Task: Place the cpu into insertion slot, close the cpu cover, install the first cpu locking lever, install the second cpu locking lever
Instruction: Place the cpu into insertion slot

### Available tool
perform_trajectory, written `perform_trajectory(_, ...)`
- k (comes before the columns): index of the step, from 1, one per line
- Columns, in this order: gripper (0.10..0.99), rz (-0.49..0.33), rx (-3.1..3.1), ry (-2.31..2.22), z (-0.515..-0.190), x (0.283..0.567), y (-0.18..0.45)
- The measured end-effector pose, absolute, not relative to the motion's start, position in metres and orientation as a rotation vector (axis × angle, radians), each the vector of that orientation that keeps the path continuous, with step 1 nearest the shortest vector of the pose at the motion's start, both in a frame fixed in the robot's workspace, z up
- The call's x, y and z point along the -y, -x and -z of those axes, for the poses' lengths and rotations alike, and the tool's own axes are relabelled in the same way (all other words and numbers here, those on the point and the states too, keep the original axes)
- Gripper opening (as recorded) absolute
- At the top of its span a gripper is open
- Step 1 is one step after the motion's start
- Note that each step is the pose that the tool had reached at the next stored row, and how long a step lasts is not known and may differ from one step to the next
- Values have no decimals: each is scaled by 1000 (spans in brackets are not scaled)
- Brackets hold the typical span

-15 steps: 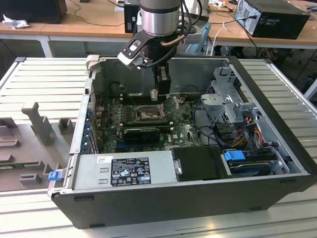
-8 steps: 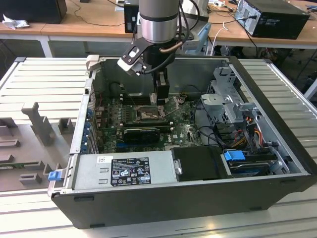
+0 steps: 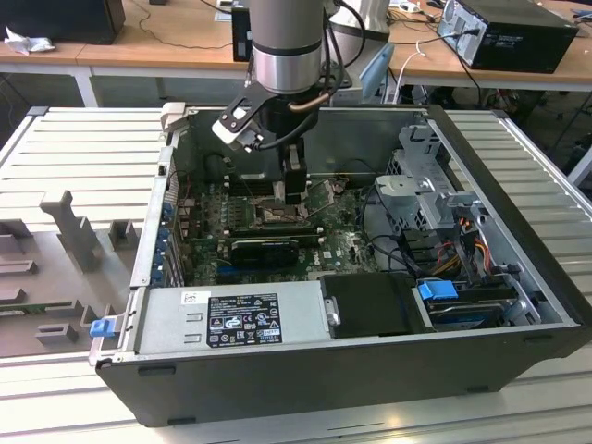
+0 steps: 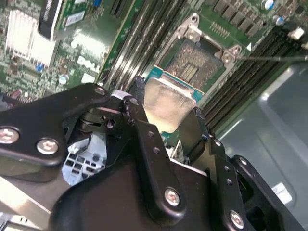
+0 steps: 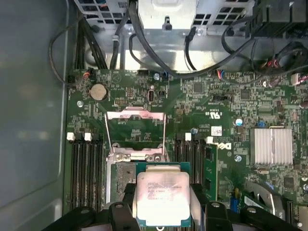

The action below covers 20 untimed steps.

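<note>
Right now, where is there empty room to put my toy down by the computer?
The ribbed table is bare beyond the grey tray and again beside the computer case at the exterior view's right. Inside the case it is crowded: cables, the metal drive cage, and the gripper holding the chip at the socket.

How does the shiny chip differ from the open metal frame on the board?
The cpu is a solid silvery plate; the cpu cover is a frame with a window. The cpu is held in the gripper; the cpu cover is swung open off the insertion slot. Both are square metal.
</note>
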<state>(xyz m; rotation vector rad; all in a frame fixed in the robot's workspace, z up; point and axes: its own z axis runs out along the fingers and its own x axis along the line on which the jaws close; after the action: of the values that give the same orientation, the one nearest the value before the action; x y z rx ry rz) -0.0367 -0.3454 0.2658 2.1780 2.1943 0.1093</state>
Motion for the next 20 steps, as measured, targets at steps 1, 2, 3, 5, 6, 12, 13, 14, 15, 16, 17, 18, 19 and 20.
perform_trajectory(1, 525, -109, -2194, -2178, -264, 345, 37)
perform_trajectory(2, 525, -109, -2194, -2178, -261, 345, 39)
perform_trajectory(3, 525, -109, -2194, -2178, -259, 345, 40)
perform_trajectory(5, 525, -109, -2194, -2178, -254, 345, 42)
perform_trajectory(6, 525, -109, -2194, -2178, -250, 344, 43)
perform_trajectory(12, 525, -109, -2194, -2178, -240, 332, 45)
perform_trajectory(13, 525, -109, -2194, -2178, -238, 330, 45)
perform_trajectory(14, 525, -109, -2194, -2178, -237, 330, 46)
perform_trajectory(15, 525, -109, -2192, -2180, -236, 329, 47)
perform_trajectory(16, 525, -109, -2190, -2182, -236, 329, 47)
perform_trajectory(17, 525, -109, -2188, -2184, -234, 328, 48)
perform_trajectory(18, 525, -109, -2187, -2185, -231, 327, 48)
perform_trajectory(19, 525, -109, -2187, -2185, -230, 327, 48)
perform_trajectory(20, 525, -109, -2187, -2185, -229, 326, 48)
